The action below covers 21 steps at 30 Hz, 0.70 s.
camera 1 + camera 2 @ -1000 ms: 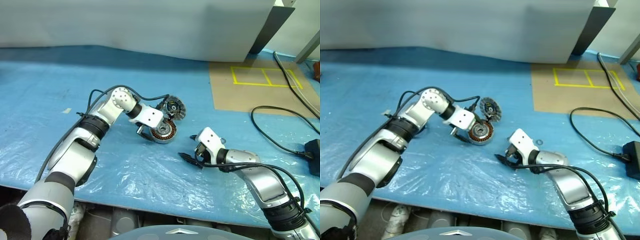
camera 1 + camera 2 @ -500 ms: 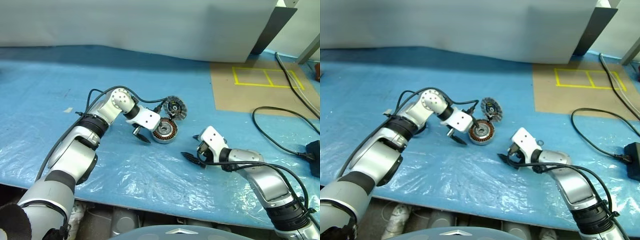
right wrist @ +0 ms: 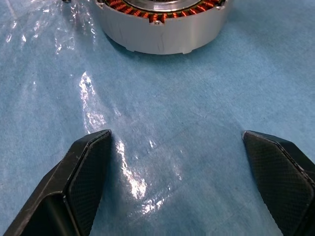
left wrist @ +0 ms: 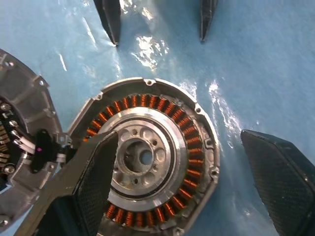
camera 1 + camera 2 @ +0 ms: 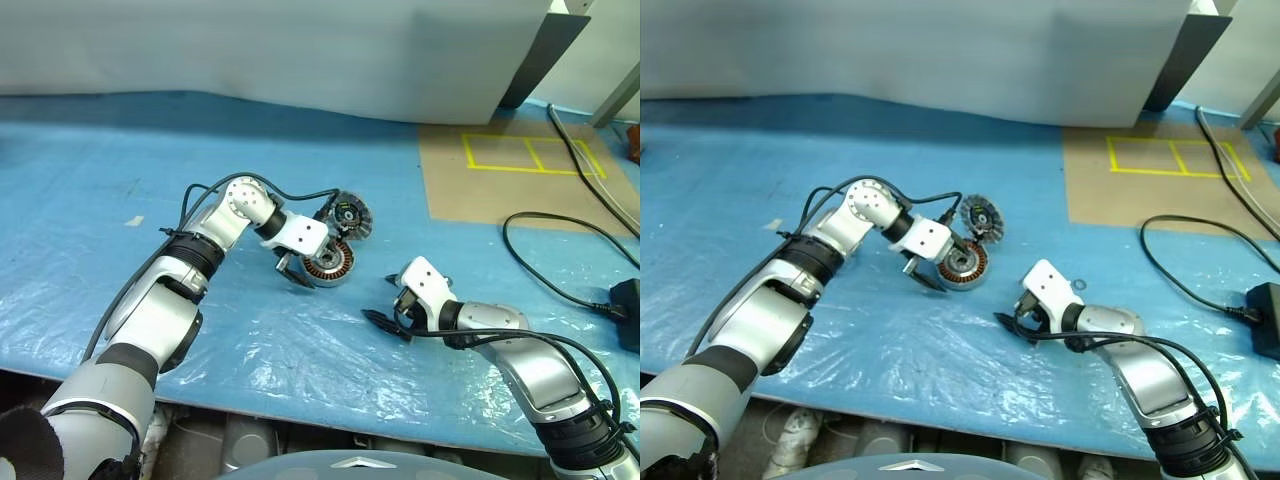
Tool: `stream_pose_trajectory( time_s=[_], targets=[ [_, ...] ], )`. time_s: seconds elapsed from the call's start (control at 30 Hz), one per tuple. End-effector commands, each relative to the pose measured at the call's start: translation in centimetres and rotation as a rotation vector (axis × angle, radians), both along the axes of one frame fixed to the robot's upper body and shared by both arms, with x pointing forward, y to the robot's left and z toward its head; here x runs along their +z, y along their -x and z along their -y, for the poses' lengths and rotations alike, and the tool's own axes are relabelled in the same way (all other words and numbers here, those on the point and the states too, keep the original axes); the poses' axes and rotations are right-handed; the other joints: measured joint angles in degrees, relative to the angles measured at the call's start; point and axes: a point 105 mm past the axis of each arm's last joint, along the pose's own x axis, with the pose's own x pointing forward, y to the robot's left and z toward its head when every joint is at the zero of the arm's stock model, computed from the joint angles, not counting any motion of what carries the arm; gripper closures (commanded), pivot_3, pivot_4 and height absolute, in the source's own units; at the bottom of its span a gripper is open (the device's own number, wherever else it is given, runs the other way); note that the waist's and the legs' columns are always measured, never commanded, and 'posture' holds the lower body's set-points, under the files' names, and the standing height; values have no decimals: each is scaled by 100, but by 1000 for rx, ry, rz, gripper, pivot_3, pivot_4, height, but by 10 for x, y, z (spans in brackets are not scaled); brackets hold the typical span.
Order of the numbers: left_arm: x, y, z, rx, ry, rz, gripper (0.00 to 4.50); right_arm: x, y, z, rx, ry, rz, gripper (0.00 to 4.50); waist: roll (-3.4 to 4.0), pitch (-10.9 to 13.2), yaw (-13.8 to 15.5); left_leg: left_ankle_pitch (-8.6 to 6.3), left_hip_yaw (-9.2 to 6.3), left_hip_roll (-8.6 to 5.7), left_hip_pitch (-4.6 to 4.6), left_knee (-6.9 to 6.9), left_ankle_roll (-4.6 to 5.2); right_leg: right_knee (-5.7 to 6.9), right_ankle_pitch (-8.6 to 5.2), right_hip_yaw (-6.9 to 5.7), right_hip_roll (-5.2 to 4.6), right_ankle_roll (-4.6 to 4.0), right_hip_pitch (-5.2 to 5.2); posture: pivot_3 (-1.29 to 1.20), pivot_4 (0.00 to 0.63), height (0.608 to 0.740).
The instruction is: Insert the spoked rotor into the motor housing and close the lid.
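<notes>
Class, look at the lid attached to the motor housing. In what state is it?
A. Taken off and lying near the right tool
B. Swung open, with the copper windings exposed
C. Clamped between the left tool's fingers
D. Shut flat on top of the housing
B: the lid stands swung open behind the motor housing, whose ring of copper windings shows uncovered in the left wrist view.

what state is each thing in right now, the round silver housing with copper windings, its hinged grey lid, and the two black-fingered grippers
round silver-grey motor housing with copper windings: flat on the blue sheet, open, hub bare, no rotor inside
round grey lid: swung open, tilted up at the housing's far rim
left gripper: open, over the housing, holding nothing
right gripper: open wide, empty, short of the housing
blue plastic sheet: spread, wrinkled
</notes>
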Motion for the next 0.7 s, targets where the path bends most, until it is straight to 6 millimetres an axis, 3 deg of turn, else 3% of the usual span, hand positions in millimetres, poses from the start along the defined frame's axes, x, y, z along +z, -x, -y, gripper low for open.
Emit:
stream_pose_trajectory(
  time_s=[0.03, 0.57, 0.7],
  targets=[
    [5, -3, -6, -29, -27, 76, 316, 5, 2, -3, 22, 1, 17, 0, 0, 0, 1, 0, 0, 0, 1, 0, 0, 0, 0, 0, 0, 0, 0, 0, 150, 740],
    [-28, 1, -12, -4, -114, 50, 316, 5, 2, -1, 3, 6, 17, 0, 0, 0, 12, 0, 0, 0, 7, 1, 0, 1, 0, 0, -1, 0, 5, 0, 150, 740],
    [-30, -1, -19, 2, -148, 44, 1234, 6, 2, -2, 0, 2, 18, 0, -1, -1, -1, 0, 2, 0, 15, 1, 0, 1, -1, 3, -1, -1, 10, 0, 150, 740]
  ],
)
